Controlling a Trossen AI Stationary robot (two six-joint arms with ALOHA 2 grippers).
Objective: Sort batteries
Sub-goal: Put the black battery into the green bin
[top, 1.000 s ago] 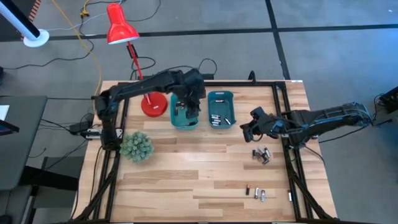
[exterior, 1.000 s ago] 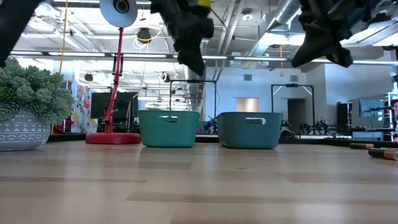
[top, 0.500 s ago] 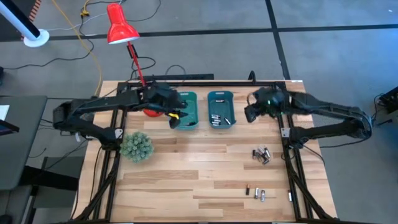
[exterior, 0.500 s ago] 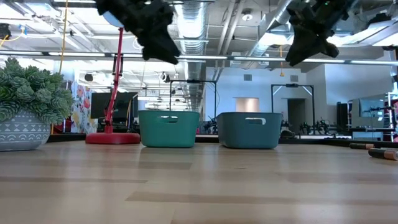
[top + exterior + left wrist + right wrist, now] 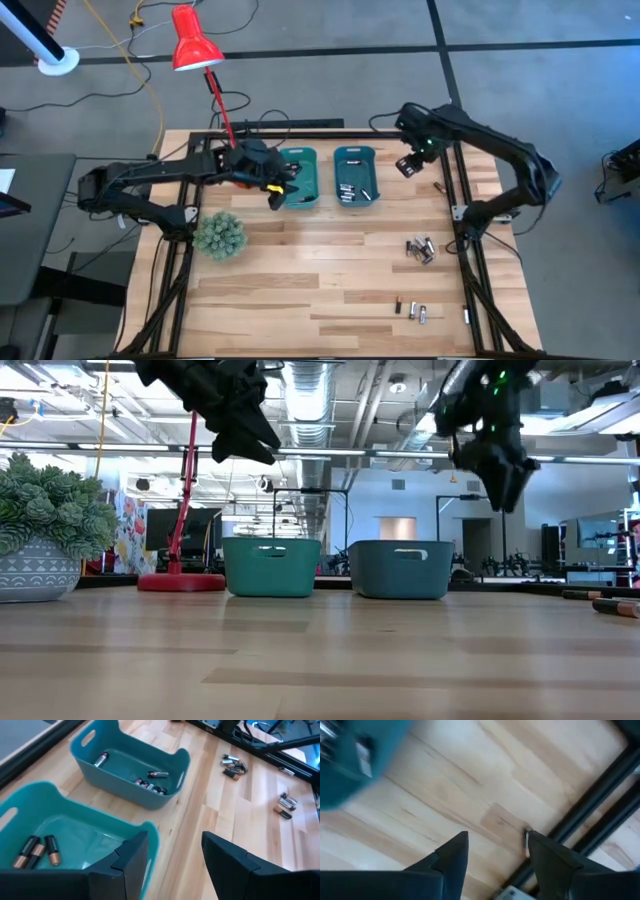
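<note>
Wooden tabletop (image 5: 300, 270) on my feed, black frame rails round it, red lamp (image 5: 195, 45) at the far edge, spiky green plant (image 5: 220, 235) on the left arm's side of the bins.

Landmark: the darker teal bin (image 5: 354, 176). The lighter teal bin (image 5: 298, 178) stands just beside it, on the left arm's side.

Batteries: small cylinders, black and silver-grey, some with copper-coloured ends.
- several cells in the darker bin (image 5: 150, 782), one more lying apart near its far wall
- two or three black-and-copper cells in the lighter bin (image 5: 35, 851)
- a loose cluster (image 5: 420, 248) on the wood, nearer my side than the darker bin and toward the right arm
- a smaller group (image 5: 412, 311) further on, near the table's front edge

Left gripper (image 5: 277, 188): raised above the table by the lighter bin's outer corner. Fingers (image 5: 125, 862) apart, nothing between them, touching nothing.

Right gripper (image 5: 407, 165): up in the air just beside the darker bin, on the side away from the lighter one. Fingers (image 5: 452, 857) apart with bare wood visible through the gap, empty. There's a thin pale item by the frame rail in its wrist view; could be a cell, too blurred for me to call.
</note>
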